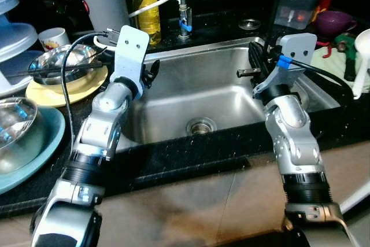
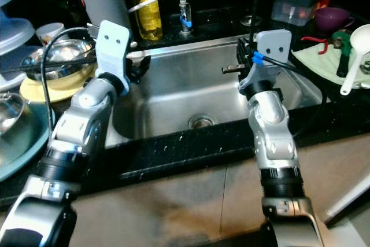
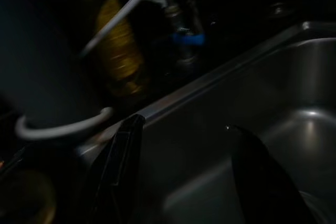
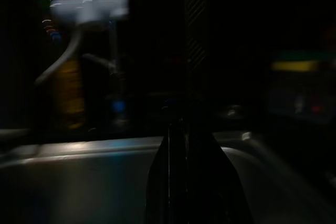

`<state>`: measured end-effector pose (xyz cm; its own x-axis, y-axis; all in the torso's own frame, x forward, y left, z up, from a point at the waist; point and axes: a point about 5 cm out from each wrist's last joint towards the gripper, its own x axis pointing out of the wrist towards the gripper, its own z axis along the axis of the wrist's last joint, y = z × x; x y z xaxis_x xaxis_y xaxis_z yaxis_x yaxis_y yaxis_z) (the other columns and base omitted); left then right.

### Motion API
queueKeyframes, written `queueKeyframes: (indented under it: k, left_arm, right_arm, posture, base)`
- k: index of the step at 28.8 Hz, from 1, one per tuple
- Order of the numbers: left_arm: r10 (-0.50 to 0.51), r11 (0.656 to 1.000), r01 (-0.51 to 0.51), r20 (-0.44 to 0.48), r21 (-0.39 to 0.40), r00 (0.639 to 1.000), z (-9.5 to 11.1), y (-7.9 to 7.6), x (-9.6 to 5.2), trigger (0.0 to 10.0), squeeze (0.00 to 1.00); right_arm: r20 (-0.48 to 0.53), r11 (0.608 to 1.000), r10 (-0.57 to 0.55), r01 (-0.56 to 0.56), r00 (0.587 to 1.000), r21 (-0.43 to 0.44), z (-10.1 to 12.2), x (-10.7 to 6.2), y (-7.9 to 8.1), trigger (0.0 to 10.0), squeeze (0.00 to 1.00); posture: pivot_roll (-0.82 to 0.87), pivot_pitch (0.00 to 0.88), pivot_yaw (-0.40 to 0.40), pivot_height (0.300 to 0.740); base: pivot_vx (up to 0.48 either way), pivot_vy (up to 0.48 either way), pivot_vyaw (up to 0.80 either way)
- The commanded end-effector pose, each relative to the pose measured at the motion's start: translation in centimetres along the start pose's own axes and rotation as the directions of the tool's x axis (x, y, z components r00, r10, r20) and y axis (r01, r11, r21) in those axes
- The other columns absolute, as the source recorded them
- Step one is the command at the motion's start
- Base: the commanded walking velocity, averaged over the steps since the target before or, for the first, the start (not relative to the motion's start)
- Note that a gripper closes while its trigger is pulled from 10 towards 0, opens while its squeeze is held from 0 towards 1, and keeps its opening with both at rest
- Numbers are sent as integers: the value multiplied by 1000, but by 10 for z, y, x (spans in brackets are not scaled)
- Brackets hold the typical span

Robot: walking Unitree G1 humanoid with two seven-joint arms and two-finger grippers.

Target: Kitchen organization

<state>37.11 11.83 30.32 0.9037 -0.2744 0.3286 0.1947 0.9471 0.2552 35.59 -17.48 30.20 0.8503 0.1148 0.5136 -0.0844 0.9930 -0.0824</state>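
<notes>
Both arms are reaching over the black worktop (image 1: pixel 191 160) into the steel sink (image 1: pixel 214 93). The left gripper (image 3: pixel 184 177) is hovering at the sink's left rim, jaws spread and holding nothing. The right gripper (image 4: pixel 184 182) is hanging over the right side, jaws pressed together on a long, thin black utensil. Beyond, a yellow bottle (image 1: pixel 147 10) is standing beside the tap (image 1: pixel 185 4).

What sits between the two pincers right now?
Just bare steel: the sink basin, with its drain lower down. The left pincer hangs over the left rim, the right pincer over the right side. The left eye view shows it.
</notes>
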Motion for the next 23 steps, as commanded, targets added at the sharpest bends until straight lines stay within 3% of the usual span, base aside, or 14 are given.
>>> queueKeyframes:
  k: [1, 11, 21, 23]
  left_arm:
    - [28, 1000, -28, -28, 9, 999, -6, 9, -4, 10000, 0]
    - [23, 1000, -23, -115, 2, 993, -16, 6, -8, 10000, 0]
    - [-43, 999, 44, -152, -1, 987, -19, -3, -14, 10000, 0]
    - [-70, 997, 67, -164, -24, 984, -18, -7, -16, 10000, 0]
  right_arm:
    - [14, 1000, 30, -31, 999, 6, 2, 2, 8, 10000, 0]
    - [-34, 980, 193, -194, 981, -35, -3, 15, 17, 10000, 0]
    - [-89, 960, 274, -278, 958, -44, -11, 33, 12, 10000, 0]
    - [-148, 938, 333, -344, 931, -53, -18, 39, 10, 10000, 0]
  posture:
    - [-106, 158, 58, 740]
    - [-107, 198, 36, 740]
    - [-105, 235, 18, 740]
    - [-104, 244, 19, 740]
  base:
    - [0, 0, 0]
    - [0, 0, 0]
    - [0, 0, 0]
    - [0, 0, 0]
